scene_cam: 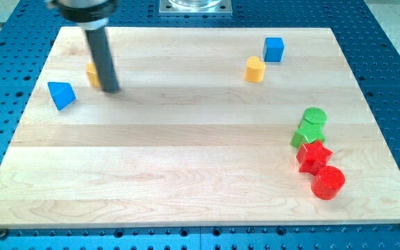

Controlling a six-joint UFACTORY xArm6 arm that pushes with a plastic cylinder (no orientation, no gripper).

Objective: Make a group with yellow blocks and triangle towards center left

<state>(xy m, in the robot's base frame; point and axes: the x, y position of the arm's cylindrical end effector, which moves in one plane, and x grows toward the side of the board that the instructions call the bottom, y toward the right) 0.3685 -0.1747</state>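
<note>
Wooden board [186, 173]: pale maple top resting on a blue perforated table [394, 83]; all blocks lie on it.

My tip [111, 90]: lower end of the dark rod, set down in the board's upper left part. It has no fingers, so I have nothing to report on a grip; it holds nothing.

Yellow block, left [92, 73]: directly behind the rod and partly hidden by it, so I cannot make out its shape. It sits just to the view's left of my tip; I cannot tell whether the two touch.

Blue triangle [61, 94]: a wedge-shaped block near the board's left edge, a little to the view's left and slightly below the hidden yellow block, apart from it and from my tip.

Yellow block, right [255, 69]: rounded top, upper right of centre, well apart from the left pair.

Blue cube [273, 48]: just beside that yellow block, toward the view's upper right.

Green cylinder [314, 118]: right side of the board, top of a tight cluster.

Green block [303, 136]: angular shape, touching the cylinder from below.

Red star [314, 156]: pressed against the green block's lower side.

Red cylinder [328, 182]: lowest of the cluster, touching the star.
</note>
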